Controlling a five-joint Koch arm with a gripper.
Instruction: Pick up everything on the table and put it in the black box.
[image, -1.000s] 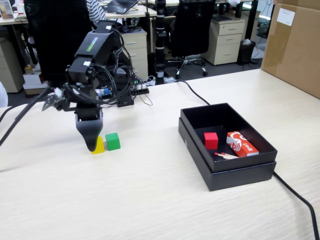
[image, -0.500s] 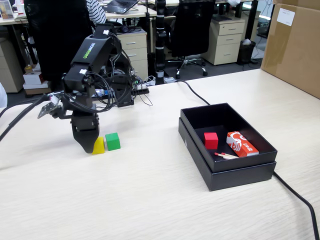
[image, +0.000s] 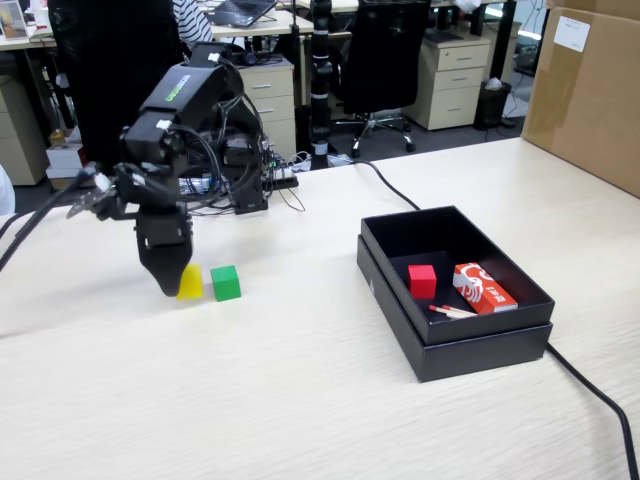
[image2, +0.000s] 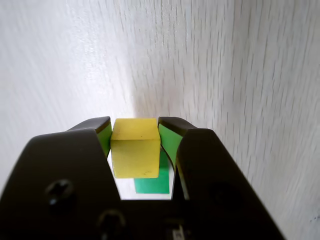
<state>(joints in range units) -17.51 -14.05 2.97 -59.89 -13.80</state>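
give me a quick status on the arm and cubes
Hand shut on small yellow cube, just off the table. Green cube beside it on beige tabletop. Red cube already in black box. Path clear.

Three cubes: one red, one yellow, one green.

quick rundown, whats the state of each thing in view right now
gripper: shut on the yellow cube
yellow cube: held between the fingers
green cube: loose on the table
red cube: inside the black box
black box: open, no lid
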